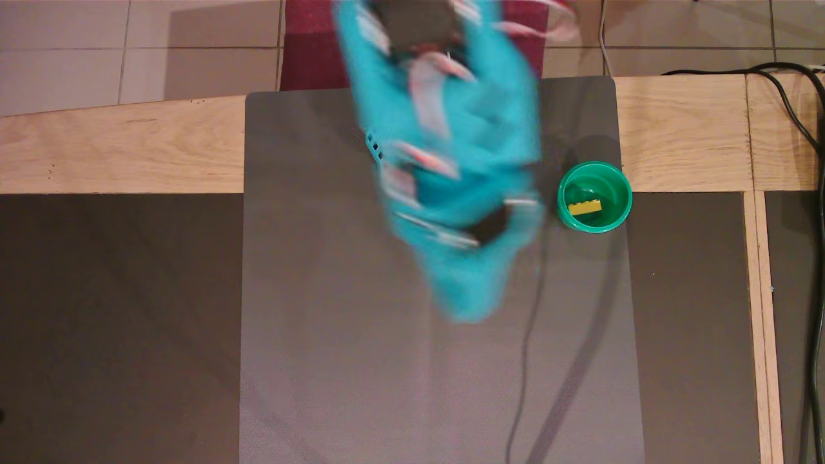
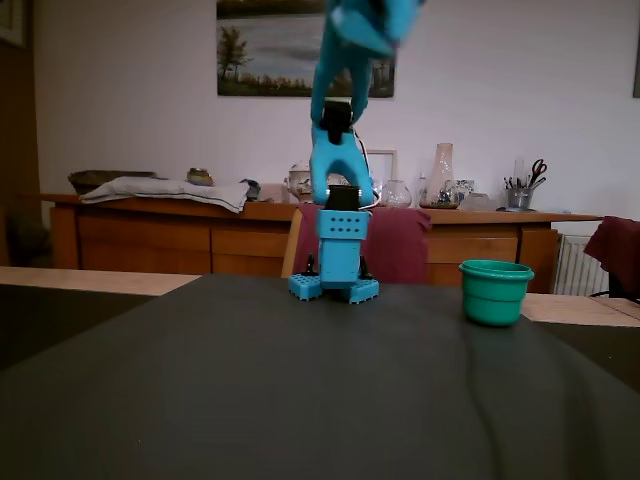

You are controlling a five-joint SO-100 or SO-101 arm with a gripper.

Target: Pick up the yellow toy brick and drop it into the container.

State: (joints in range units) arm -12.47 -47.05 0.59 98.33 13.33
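The yellow toy brick (image 1: 585,207) lies inside the teal-green cup (image 1: 622,193), which stands at the right edge of the grey mat in the overhead view. The cup also shows in the fixed view (image 2: 496,295) at the right; the brick is hidden there by the cup's wall. My blue arm is raised and motion-blurred. In the overhead view its gripper (image 1: 474,303) hangs over the middle of the mat, left of the cup and apart from it. The blur hides how the jaws stand. In the fixed view the arm's top runs out of the frame.
The grey mat (image 1: 387,386) lies on a wooden and dark table. A thin shadow (image 1: 523,380) runs across the mat toward the front edge. Black cables (image 1: 799,122) lie at the far right. The arm's base (image 2: 334,285) stands at the mat's back.
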